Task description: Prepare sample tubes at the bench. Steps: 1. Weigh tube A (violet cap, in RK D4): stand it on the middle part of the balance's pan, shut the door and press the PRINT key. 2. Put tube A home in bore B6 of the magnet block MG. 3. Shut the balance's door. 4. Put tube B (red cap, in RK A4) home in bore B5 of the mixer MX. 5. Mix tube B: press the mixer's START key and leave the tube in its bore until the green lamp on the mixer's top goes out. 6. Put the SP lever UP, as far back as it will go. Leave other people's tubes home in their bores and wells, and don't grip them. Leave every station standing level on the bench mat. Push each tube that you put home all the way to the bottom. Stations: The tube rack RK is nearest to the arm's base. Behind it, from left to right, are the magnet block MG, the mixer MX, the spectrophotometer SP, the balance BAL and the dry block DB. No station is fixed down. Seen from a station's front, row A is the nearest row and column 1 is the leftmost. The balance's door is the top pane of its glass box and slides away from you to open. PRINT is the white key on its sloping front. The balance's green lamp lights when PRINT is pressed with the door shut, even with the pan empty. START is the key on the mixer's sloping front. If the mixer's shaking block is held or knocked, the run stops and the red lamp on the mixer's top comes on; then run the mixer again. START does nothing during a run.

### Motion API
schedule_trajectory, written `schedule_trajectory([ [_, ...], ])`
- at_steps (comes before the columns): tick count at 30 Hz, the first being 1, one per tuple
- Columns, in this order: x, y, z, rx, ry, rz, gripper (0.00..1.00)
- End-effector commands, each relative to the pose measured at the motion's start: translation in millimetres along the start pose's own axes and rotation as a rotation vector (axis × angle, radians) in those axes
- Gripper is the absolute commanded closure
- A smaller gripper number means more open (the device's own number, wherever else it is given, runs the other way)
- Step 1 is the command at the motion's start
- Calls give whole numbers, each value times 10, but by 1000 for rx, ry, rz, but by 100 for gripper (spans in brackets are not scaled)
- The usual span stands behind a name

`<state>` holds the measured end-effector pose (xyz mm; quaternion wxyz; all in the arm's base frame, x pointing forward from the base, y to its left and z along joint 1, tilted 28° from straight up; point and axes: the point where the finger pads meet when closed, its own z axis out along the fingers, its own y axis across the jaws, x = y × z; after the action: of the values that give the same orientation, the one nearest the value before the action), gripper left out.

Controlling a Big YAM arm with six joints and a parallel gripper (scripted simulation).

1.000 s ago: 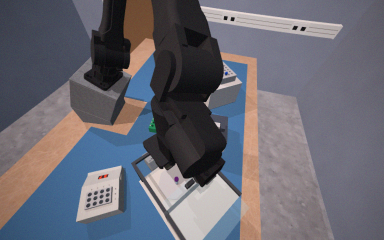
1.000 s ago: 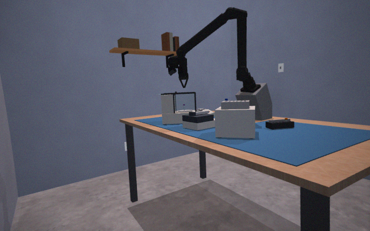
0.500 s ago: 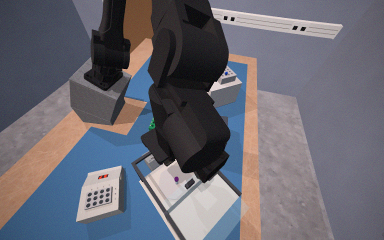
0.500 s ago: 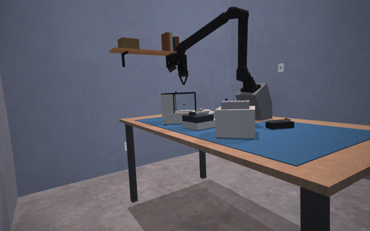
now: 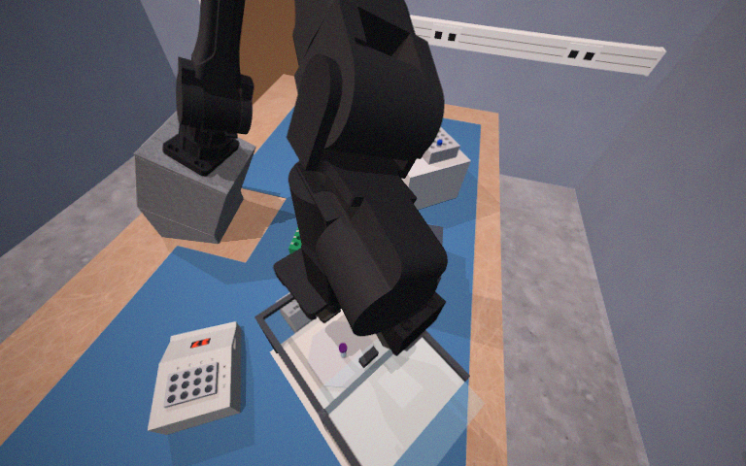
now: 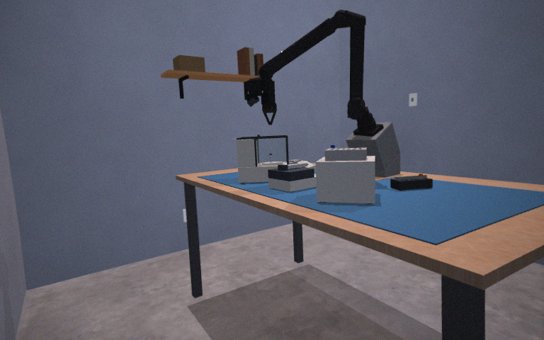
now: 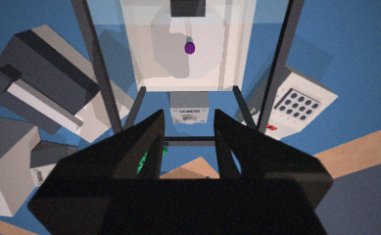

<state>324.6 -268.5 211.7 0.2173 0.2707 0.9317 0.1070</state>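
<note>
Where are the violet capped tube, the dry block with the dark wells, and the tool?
violet capped tube point(image 7: 190, 47): wrist view, on its cap.
dry block point(image 5: 192, 383): top view, on its grey top plate among the dark wells.
tool point(image 6: 269, 120): exterior view, midway between its fingertips, above the balance, holding nothing.

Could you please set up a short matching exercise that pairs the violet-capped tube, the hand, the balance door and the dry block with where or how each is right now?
Things:
1. violet-capped tube
2. hand
3. balance door
4. dry block

States:
a. slid back, leaving the box open on top
b. holds nothing, high above the glass box
c. standing on the pan inside the glass box
d. red display, dark bores

Pairs: 1-c, 2-b, 3-a, 4-d
</note>
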Motion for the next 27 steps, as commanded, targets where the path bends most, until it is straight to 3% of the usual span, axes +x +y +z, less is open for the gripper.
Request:
schedule_trajectory([
  [1,-120,8,-117,6,-26,-18,64],
  [20,-120,8,-117,6,-26,-18,64],
  [21,-202,-31,-236,15,-45,-15,70],
  [27,-224,-26,-306,14,-48,-16,70],
])
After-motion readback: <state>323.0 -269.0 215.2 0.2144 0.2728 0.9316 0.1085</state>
